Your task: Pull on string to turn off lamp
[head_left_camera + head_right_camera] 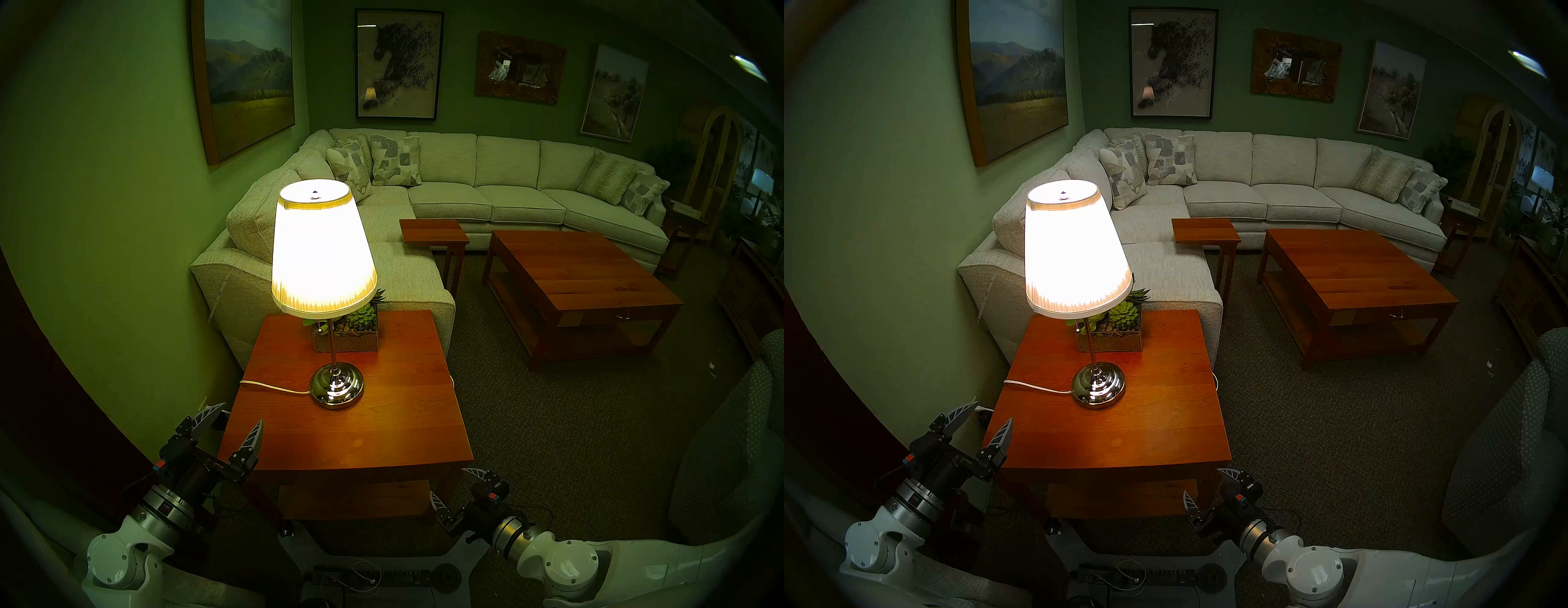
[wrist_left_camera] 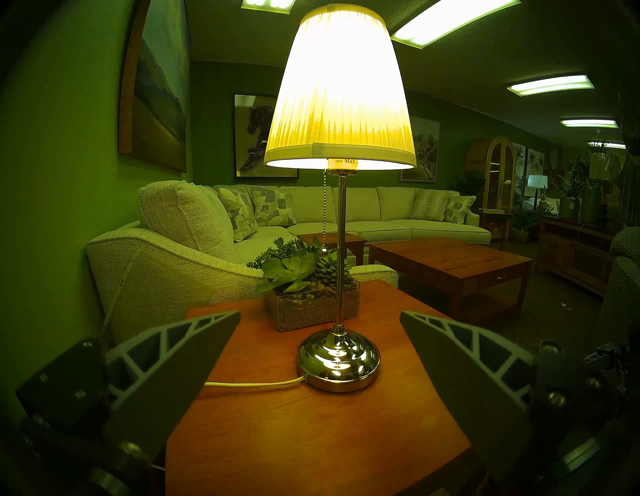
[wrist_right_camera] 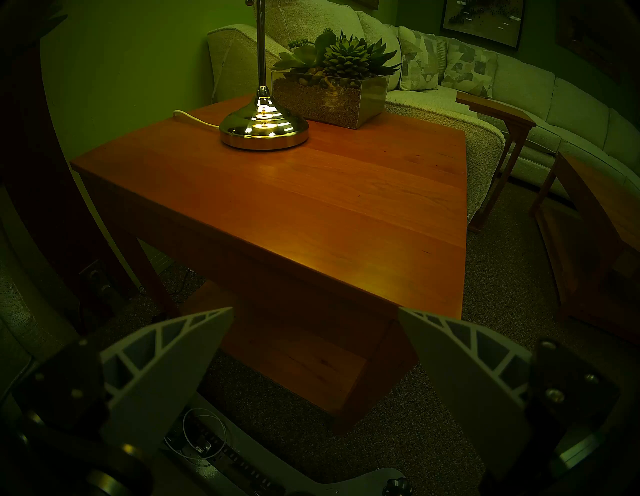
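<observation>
The lamp (image 1: 323, 250) is lit and stands on a wooden side table (image 1: 382, 433). It has a white pleated shade, a thin chrome stem and a domed chrome base (image 2: 337, 365). The string (image 2: 324, 211), a thin beaded chain with a small ball end, hangs left of the stem below the shade; it shows faintly in the head view (image 1: 317, 329). My left gripper (image 1: 242, 414) is open and empty at the table's near left corner, well short of the string. My right gripper (image 1: 452, 486) is open and empty, low by the table's near right leg.
A glass planter with succulents (image 1: 354, 329) stands just behind the lamp stem. A white power cord (image 1: 271, 386) runs left from the base off the table edge. A pale sectional sofa (image 1: 466, 204) lies behind, a coffee table (image 1: 581, 280) to the right.
</observation>
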Motion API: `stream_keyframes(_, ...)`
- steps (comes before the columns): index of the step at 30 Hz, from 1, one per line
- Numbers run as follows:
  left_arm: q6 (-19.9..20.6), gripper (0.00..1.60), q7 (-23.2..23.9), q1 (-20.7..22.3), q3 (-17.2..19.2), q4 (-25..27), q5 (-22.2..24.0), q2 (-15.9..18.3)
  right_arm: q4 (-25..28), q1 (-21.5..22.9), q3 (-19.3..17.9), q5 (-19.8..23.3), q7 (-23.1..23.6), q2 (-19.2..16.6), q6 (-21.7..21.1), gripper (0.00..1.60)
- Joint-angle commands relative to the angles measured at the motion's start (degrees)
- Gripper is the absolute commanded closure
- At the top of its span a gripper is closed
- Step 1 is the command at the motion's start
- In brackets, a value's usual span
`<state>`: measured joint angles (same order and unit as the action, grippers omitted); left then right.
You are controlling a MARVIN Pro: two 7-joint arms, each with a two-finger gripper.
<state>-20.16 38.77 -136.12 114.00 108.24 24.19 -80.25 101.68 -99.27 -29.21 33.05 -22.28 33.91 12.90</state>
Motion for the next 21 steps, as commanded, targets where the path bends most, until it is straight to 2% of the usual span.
stream_keyframes(1,-0.28,0.0,0.06,0.07,0.09,1.31,0.11,-0.03,1.01,0.24,-0.27,0.03,-0.09,0.02,0.12,0.0)
stream_keyframes(14,-0.27,0.0,0.09,0.09,0.11,1.3,0.09,-0.06,1.01,0.27,-0.23,0.05,-0.1,0.01,0.14,0.0)
stream_keyframes(16,-0.91,0.0,-1.27,2.19,-0.63,0.83,-1.53,-0.39,0.99,0.28,-0.22,0.04,-0.09,0.02,0.15,0.0)
stream_keyframes(21,-0.02,0.0,-2.71,6.97,-0.7,0.78,-1.12,0.73,0.86,0.32,-0.19,0.01,-0.04,0.09,0.21,0.0)
